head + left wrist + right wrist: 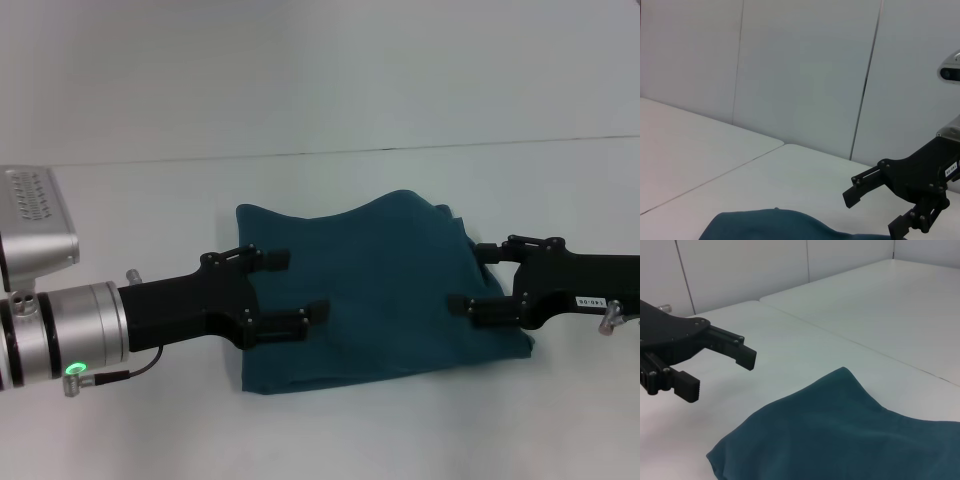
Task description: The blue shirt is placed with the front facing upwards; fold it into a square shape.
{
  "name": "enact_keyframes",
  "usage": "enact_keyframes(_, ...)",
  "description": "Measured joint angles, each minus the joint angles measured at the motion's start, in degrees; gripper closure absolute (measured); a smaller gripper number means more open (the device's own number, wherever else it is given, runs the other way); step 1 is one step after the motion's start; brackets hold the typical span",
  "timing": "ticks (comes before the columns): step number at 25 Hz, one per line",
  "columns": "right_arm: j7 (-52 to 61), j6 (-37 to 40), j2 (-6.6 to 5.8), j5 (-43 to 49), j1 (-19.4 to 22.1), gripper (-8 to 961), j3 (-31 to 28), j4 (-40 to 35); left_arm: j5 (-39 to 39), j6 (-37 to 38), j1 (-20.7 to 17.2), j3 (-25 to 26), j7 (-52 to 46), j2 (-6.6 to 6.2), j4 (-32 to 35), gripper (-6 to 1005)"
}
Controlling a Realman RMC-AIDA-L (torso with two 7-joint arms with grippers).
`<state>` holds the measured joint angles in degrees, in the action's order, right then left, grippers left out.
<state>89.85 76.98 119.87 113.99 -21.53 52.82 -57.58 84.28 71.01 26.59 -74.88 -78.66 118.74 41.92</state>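
Folded to a rough square at table centre: the blue shirt (375,295), no lettering showing. At its 9 o'clock edge, left gripper (297,286), jaws wide, empty; at 3 o'clock, right gripper (472,279), likewise wide, seemingly released after folding.

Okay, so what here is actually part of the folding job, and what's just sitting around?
Part of the job:
- dark teal-blue cotton shirt, already folded into a rough square
- left end effector, open, over the shirt
- right end effector, open, over the shirt

Just there:
- white table
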Motion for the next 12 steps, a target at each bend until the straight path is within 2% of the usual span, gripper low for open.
enact_keyframes(12, -0.18, 0.01, 0.0, 0.0, -0.01, 26, -0.07, 0.07, 0.0, 0.0, -0.06, 0.0, 0.0, 0.0, 0.0, 104)
